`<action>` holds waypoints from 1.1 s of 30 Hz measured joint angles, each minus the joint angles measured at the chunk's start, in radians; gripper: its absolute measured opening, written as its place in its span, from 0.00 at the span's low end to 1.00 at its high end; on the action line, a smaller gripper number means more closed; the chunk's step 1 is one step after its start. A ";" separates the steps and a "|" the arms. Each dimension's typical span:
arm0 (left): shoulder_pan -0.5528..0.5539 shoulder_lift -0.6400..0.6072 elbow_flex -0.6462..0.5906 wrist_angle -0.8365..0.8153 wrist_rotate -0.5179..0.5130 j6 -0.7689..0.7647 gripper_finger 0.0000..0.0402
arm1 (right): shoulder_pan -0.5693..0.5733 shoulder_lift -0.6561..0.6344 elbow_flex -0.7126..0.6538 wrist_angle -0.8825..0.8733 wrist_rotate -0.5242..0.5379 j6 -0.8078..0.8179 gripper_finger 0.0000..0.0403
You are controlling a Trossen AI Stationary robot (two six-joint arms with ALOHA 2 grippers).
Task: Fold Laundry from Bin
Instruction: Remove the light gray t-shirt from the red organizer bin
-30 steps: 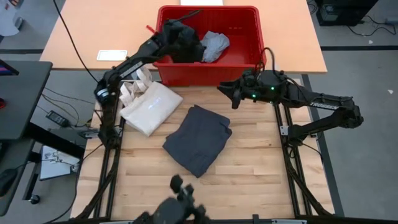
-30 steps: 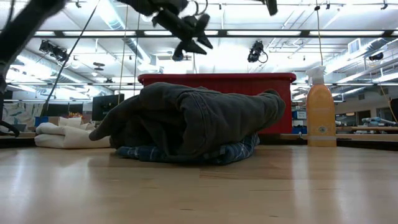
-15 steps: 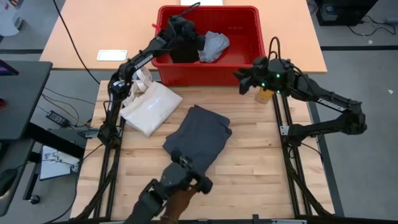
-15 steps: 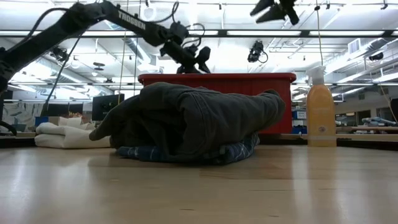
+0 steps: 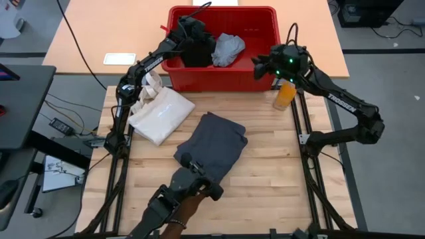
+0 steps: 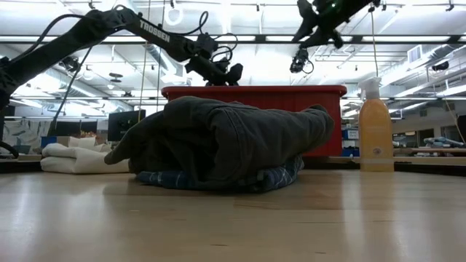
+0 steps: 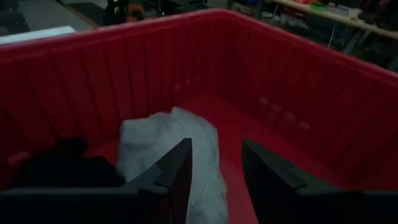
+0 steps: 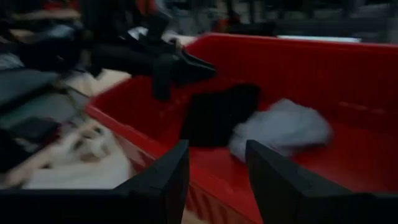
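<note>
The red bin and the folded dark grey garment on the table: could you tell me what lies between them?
In the high view, only bare wooden table separates the red bin from the dark grey garment.

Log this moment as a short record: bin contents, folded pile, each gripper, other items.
bin: red crate at the table's far edge
in bin: light grey piece and black piece, side by side
folded pile: dark charcoal-grey piece on the plaid shirt, mid-table
left gripper: open, empty, inside the bin above the light grey piece
right gripper: open, empty, near the bin's right rim
other items: cream tote bag, orange spray bottle
</note>
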State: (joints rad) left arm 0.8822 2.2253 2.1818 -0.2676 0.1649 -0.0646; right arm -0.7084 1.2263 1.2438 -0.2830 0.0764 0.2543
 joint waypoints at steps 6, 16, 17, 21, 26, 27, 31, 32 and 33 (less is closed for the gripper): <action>0.002 0.027 -0.001 -0.063 -0.029 0.013 0.35 | -0.064 0.081 0.000 0.135 -0.078 0.038 0.41; 0.000 0.089 -0.001 -0.215 -0.032 -0.066 0.35 | -0.172 0.262 0.150 0.208 -0.205 0.040 0.41; -0.005 0.088 -0.001 -0.240 -0.031 -0.041 0.35 | -0.178 0.295 0.188 0.176 -0.204 0.017 0.41; -0.020 0.087 -0.001 -0.318 -0.021 0.032 0.35 | -0.206 0.443 0.343 0.046 -0.181 -0.052 0.41; -0.028 0.087 -0.001 -0.388 -0.024 0.073 0.35 | -0.233 0.626 0.519 -0.153 -0.071 -0.178 0.41; -0.030 0.087 0.000 -0.391 -0.026 0.079 0.35 | -0.234 0.658 0.544 -0.187 -0.038 -0.206 0.41; -0.032 0.085 0.000 -0.383 -0.053 0.095 0.35 | -0.229 0.751 0.608 -0.252 0.035 -0.323 0.41; -0.033 0.085 0.000 -0.378 -0.067 0.110 0.35 | -0.229 0.765 0.615 -0.258 0.028 -0.356 0.41; -0.034 0.085 0.000 -0.372 -0.077 0.124 0.35 | -0.226 0.774 0.620 -0.269 0.020 -0.387 0.41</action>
State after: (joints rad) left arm 0.8486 2.3108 2.1815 -0.6396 0.0881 0.0594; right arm -0.9346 2.0005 1.8641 -0.5525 0.0968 -0.1327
